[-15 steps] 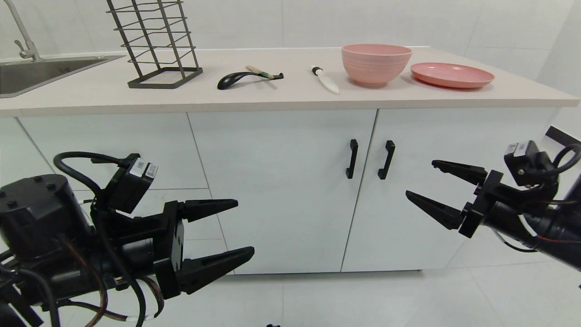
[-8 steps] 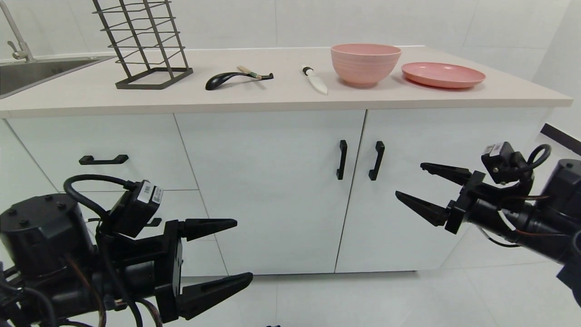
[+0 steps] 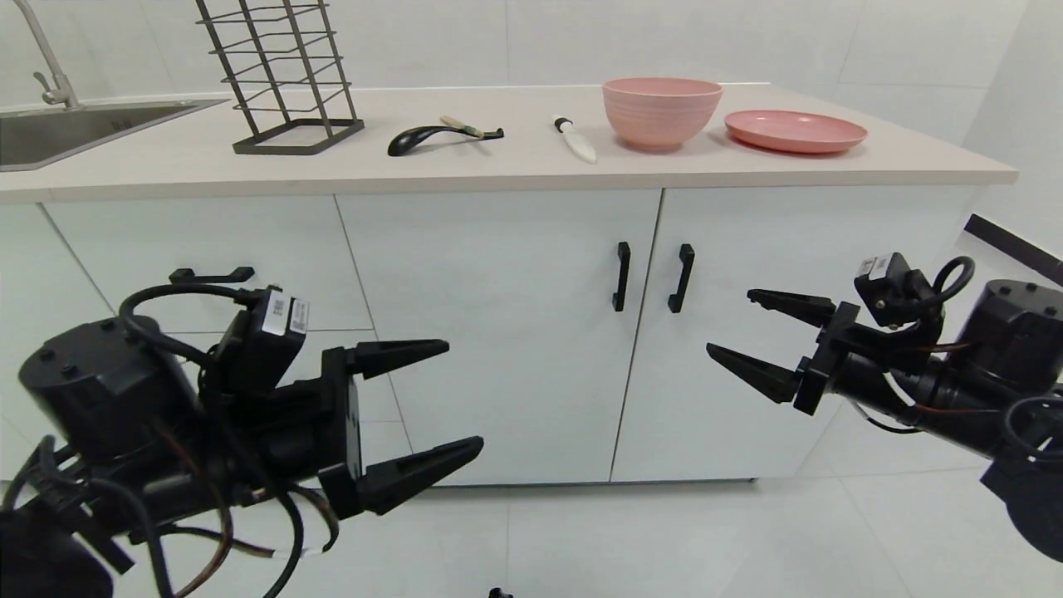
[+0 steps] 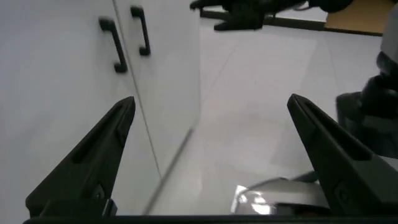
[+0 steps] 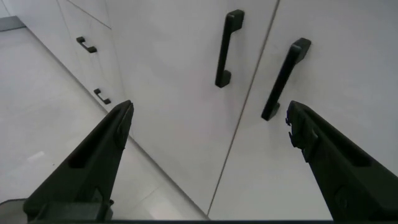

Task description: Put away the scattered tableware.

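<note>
The left hand (image 4: 211, 99), fingers (image 4: 93, 162) spread wide, hangs beside white cabinet doors (image 4: 62, 74) with two black handles (image 4: 115, 45).

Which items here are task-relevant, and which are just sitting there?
Job:
- cabinet doors

Not the job:
- pink bowl
- pink plate
- black spoon
- white knife
- wire rack
- sink
- faucet

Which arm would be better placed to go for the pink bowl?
Probably the right. The bowl sits toward the right end of the counter, nearer the right gripper; the left gripper hangs farther left. Both are open, empty and below counter height.
</note>
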### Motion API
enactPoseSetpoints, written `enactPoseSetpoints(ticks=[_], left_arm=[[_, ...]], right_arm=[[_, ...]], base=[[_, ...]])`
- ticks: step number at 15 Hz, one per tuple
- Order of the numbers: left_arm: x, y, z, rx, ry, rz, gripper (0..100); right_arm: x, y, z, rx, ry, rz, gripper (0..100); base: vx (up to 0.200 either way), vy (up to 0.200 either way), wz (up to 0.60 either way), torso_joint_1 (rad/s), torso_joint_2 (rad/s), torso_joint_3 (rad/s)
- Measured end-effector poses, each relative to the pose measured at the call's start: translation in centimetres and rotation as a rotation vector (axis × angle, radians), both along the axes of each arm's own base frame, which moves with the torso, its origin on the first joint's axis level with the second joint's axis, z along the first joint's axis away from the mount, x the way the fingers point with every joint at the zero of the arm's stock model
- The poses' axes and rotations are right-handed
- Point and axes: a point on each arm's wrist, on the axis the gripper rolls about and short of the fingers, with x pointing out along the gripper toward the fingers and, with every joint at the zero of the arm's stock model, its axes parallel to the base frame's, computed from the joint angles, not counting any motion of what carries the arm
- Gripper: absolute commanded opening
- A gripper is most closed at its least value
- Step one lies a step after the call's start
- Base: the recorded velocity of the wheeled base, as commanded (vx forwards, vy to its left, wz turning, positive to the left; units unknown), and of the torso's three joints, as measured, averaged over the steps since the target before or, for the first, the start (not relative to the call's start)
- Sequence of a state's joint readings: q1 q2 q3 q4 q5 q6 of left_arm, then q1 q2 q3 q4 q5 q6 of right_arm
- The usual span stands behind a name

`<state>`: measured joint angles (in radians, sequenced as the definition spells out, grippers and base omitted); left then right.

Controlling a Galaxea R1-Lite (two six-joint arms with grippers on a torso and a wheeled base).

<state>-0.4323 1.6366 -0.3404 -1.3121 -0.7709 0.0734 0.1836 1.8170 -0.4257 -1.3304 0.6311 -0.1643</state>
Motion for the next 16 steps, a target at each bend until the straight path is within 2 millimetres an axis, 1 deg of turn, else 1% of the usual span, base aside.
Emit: enactPoseSetpoints(ticks=[1, 3, 5, 8, 11, 12, 16], left_arm=[[1.1, -0.7, 0.5, -0.005, -0.056, -0.025, 100], [3.4, -2.5, 1.5, -0.009, -0.175, -0.132, 100], [5.2, -4.6, 1.9, -0.014, -0.252, -0.232, 100], [6.4, -7.0, 1.1, -0.013, -0.248, -0.328, 100], [7.8, -8.6, 1.2, -0.012, -0.22, -0.379, 100], [8.2, -9.2, 1.5, -0.011, -0.212, -0.408, 100], [10.5, -12.2, 4.0, -0.014, -0.196, -0.463, 100]], right_arm=[[0.3, 0.0, -0.2, 0.001, -0.004, 0.012, 100], [1.0, 0.3, -0.6, 0.002, -0.004, 0.03, 100], [2.0, 0.2, -1.0, 0.001, 0.0, 0.026, 100], [3.4, 0.5, -1.7, 0.001, 0.001, 0.035, 100], [4.8, 0.8, -2.1, -0.002, -0.011, 0.045, 100], [5.1, 0.9, -2.2, -0.002, -0.013, 0.047, 100], [6.4, 1.2, -2.6, 0.001, -0.024, 0.048, 100]], base=[[0.0, 0.0, 0.0, 0.0, 0.0, 0.0], [0.0, 0.0, 0.0, 0.0, 0.0, 0.0], [0.0, 0.0, 0.0, 0.0, 0.0, 0.0], [0.0, 0.0, 0.0, 0.0, 0.0, 0.0], [0.0, 0.0, 0.0, 0.0, 0.0, 0.0], [0.0, 0.0, 0.0, 0.0, 0.0, 0.0], [0.0, 0.0, 0.0, 0.0, 0.0, 0.0]])
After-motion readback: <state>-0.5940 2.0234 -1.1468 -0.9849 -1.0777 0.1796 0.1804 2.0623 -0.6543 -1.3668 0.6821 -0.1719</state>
